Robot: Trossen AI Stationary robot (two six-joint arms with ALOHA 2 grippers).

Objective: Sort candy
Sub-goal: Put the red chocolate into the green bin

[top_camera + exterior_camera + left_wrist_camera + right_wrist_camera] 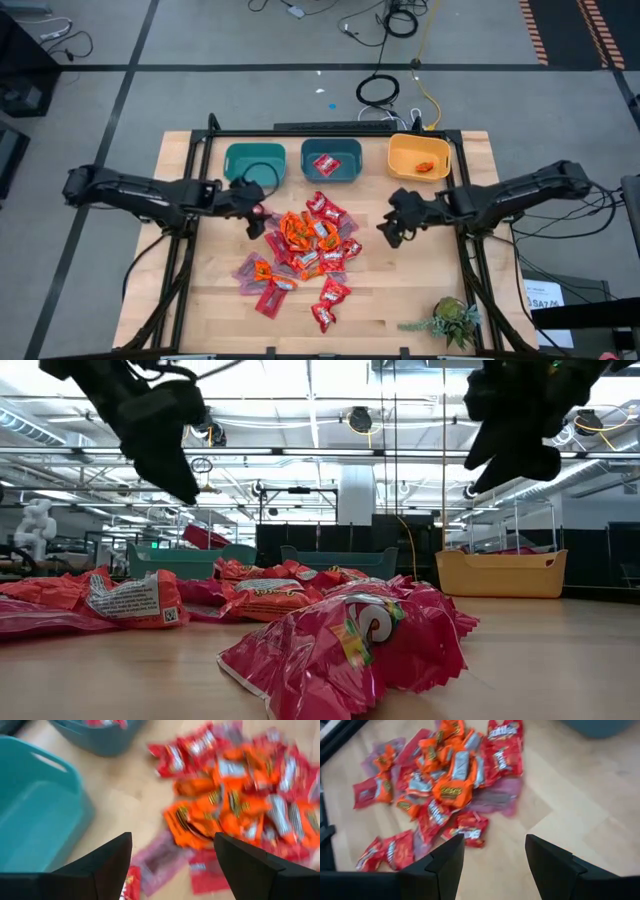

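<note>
- Where the wooden table (200,300) showed its middle, the candy (305,250) lay in a loose heap: small flat sweets in shiny red, orange and pinkish-mauve wrappers, many overlapping, a few strays toward the near edge.
- One red sweet (326,165) already sat in the middle teal bin (352,173), and an orange one (425,167) in the yellow bin (405,170); the left teal bin (240,170) showed nothing inside from above.
- Each sweet looked light, soft and crinkly, with a slick foil skin likely to slide on the wood; a pinch across a raised edge or crimped end of a top-lying piece seemed the safest hold, since flat ones offer little to grab.
- Left gripper (258,213) hung just above the heap's left edge, near the left teal bin, its fingers (107,865) spread wide and holding nothing.
- Right gripper (392,228) hovered over bare wood just right of the heap, below the yellow bin, its fingers (550,862) parted with nothing between them.
- A small potted plant (450,322) stood at the table's near right corner, well apart from the sweets.
</note>
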